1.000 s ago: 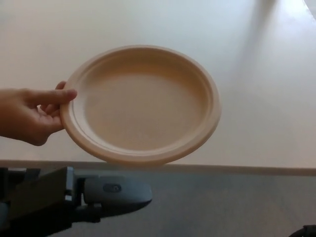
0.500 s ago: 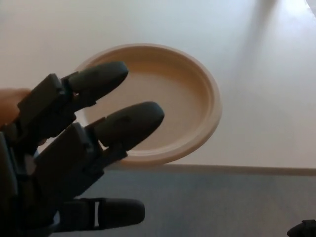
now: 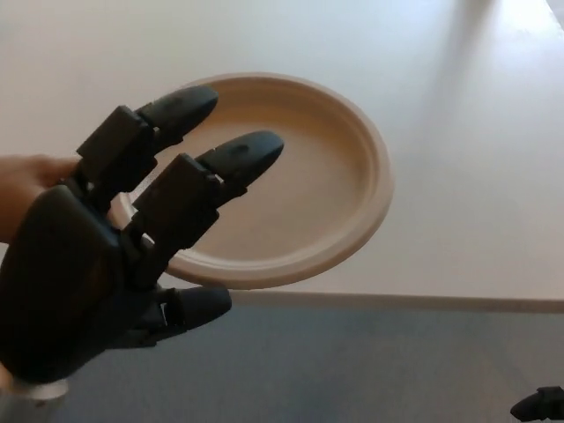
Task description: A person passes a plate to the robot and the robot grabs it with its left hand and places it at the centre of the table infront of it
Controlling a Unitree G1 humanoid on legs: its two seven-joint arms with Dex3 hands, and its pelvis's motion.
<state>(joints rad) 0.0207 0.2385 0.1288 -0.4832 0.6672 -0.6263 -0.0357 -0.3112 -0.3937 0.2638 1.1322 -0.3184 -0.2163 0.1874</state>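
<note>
Pale counter (image 3: 458, 132) fills the background, and over its near edge a person's hand (image 3: 26, 189) holds out the plate (image 3: 308, 185) — light, thin, probably bendy, best pinched at the near rim — while the left robot hand (image 3: 123, 256) reaches in spread open, gripping nothing.

A tan round plate (image 3: 308, 185) is held out above the pale worktop (image 3: 458, 132) by a person's hand (image 3: 26, 189) at the picture's left edge, mostly hidden behind the left robot hand (image 3: 97, 264). That robot hand is spread wide, its two thick fingers (image 3: 233, 159) reaching over the plate's left part and its thumb below the near rim, not closed on the plate. A small dark part shows at the bottom right corner, too little to identify.
</note>
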